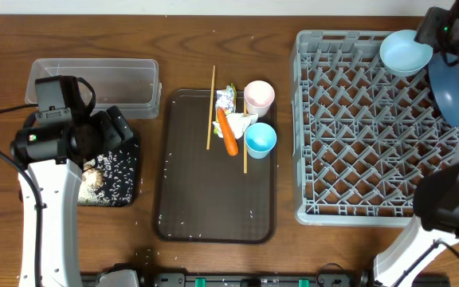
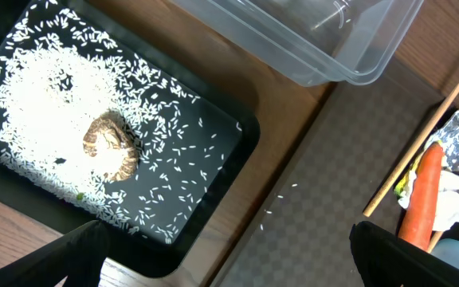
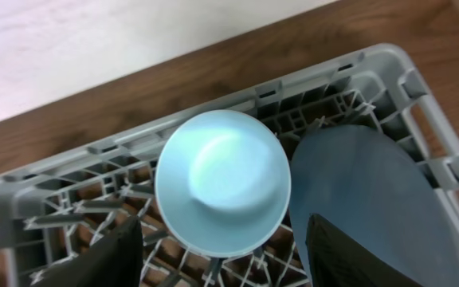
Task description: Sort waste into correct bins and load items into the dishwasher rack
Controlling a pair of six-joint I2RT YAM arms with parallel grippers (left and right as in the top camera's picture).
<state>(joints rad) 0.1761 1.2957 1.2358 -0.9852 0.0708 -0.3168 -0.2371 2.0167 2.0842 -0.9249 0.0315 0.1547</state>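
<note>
No writing, label or number is legible.

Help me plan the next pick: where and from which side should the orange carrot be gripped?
Probably mid-length, from straight above, jaws across its narrow width: the carrot lies flat on the brown tray, a chopstick beside it on one side, the tissue and light-blue cup close on the other.

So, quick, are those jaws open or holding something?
Left gripper: jaws open, empty.
Right gripper: jaws part-open and closing, above the edge of the small light-blue bowl; empty.
</note>
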